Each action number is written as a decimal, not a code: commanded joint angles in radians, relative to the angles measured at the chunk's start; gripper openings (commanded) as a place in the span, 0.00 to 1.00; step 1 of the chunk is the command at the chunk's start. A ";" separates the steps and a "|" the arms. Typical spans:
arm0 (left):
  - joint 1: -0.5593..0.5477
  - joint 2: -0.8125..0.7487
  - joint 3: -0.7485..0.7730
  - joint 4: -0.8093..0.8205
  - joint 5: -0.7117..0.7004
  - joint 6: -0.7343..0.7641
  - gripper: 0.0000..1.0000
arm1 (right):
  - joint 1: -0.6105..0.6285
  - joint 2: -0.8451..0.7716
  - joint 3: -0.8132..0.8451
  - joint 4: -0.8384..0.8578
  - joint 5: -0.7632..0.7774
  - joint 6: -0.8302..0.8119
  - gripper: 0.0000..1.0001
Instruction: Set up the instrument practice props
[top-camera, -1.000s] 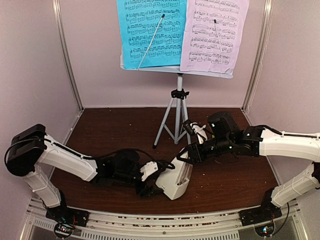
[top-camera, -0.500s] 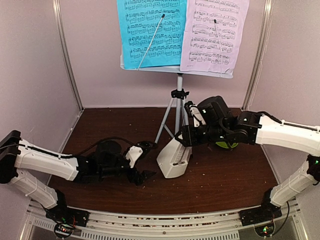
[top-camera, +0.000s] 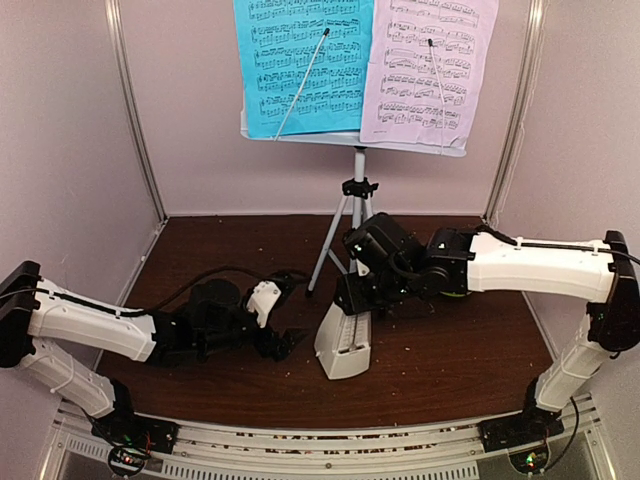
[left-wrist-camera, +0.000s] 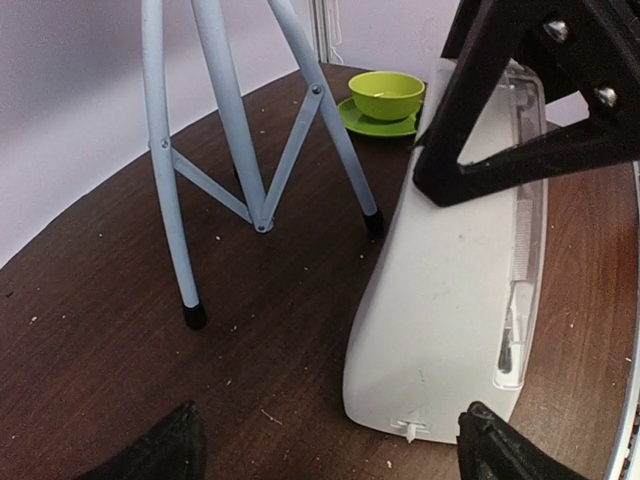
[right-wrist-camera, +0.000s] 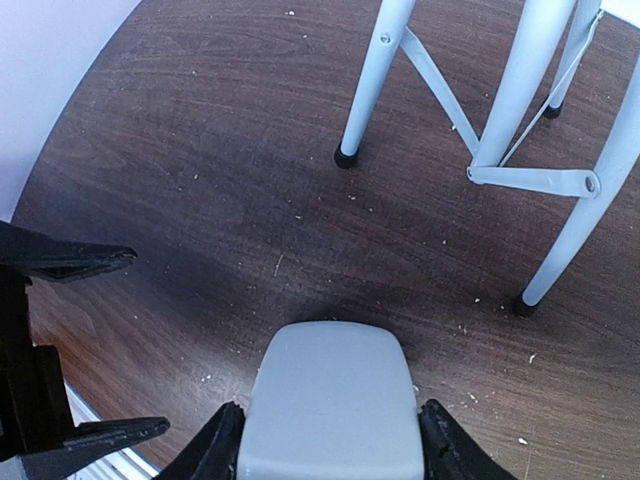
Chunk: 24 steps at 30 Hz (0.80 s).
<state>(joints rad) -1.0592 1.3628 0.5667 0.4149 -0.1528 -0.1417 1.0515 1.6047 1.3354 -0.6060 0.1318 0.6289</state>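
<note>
The right gripper (top-camera: 353, 298) is clamped on the narrow top of the cream pyramid metronome (top-camera: 344, 345). In its wrist view, the two fingers (right-wrist-camera: 218, 448) press against opposite sides of that rounded top. Below the grip the metronome stands upright, its base down on the dark wooden table (top-camera: 200, 250). Just behind this gripper are the grey tripod legs (top-camera: 352, 240) of the music stand. Higher up, the pale desk (top-camera: 300, 138) carries the cyan sheet (top-camera: 300, 65) and, to its right, the lilac sheet (top-camera: 430, 65).

To the left of the metronome, the left gripper (top-camera: 282, 340) lies low over the table with its fingers (left-wrist-camera: 150, 455) spread wide, grasping nothing. The metronome's base sits just ahead of them, untouched. Beyond the metronome in that wrist view is a lime-green cup (left-wrist-camera: 385, 93) on its saucer (left-wrist-camera: 370, 122).
</note>
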 joint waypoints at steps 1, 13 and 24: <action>0.008 -0.010 0.019 0.044 -0.008 -0.007 0.89 | 0.018 0.015 0.065 0.036 0.018 0.025 0.59; 0.007 -0.062 0.064 -0.092 0.107 0.017 0.94 | 0.001 -0.151 -0.043 0.157 -0.025 -0.040 0.99; 0.014 -0.032 0.047 -0.128 0.213 0.011 0.86 | -0.166 -0.360 -0.527 0.314 -0.256 -0.083 0.65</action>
<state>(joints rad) -1.0554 1.3220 0.6109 0.2890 -0.0040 -0.1402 0.8944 1.2140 0.9440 -0.3511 -0.0319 0.5625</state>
